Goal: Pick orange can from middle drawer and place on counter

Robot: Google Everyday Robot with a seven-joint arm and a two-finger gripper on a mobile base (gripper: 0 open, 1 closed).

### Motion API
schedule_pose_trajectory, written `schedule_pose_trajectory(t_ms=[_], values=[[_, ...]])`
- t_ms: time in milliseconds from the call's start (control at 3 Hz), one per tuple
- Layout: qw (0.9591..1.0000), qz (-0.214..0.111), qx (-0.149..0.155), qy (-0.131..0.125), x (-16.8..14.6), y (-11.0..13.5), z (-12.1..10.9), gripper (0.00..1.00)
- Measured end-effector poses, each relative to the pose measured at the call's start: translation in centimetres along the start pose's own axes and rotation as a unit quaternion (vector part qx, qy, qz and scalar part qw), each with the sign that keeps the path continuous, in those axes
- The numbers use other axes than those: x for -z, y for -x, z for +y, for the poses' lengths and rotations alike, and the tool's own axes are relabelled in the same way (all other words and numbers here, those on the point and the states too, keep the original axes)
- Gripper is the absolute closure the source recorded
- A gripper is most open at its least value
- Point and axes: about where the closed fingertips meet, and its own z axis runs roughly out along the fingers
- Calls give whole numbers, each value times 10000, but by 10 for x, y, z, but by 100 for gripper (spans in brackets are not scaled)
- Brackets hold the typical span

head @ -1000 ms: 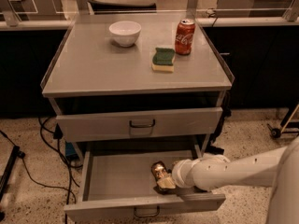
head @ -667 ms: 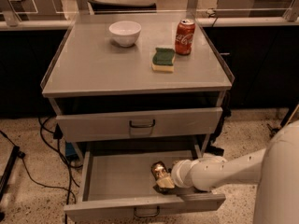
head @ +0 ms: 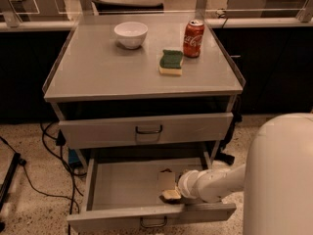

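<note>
The middle drawer (head: 122,187) stands pulled open below the shut upper drawer (head: 146,130). The orange can (head: 171,195), small and golden, lies in the open drawer near its front wall, right of centre. My gripper (head: 177,190) reaches in from the right at the end of the white arm (head: 215,182) and is right at the can; the contact itself is hidden. The counter (head: 98,67) is the grey cabinet top above.
On the counter stand a white bowl (head: 131,34), a red Coca-Cola can (head: 193,38) and a green-and-yellow sponge (head: 171,62). My white body (head: 281,180) fills the lower right. Cables (head: 44,146) lie on the floor at left.
My white body has come much further into view at the right. The gripper sits slightly lower, and the can has stayed in place.
</note>
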Motion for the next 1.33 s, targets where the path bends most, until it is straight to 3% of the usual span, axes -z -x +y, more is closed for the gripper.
schedule_pose_trajectory(t_ms=[1333], values=[[9990,272,-288,210,-59,-22,11,28]])
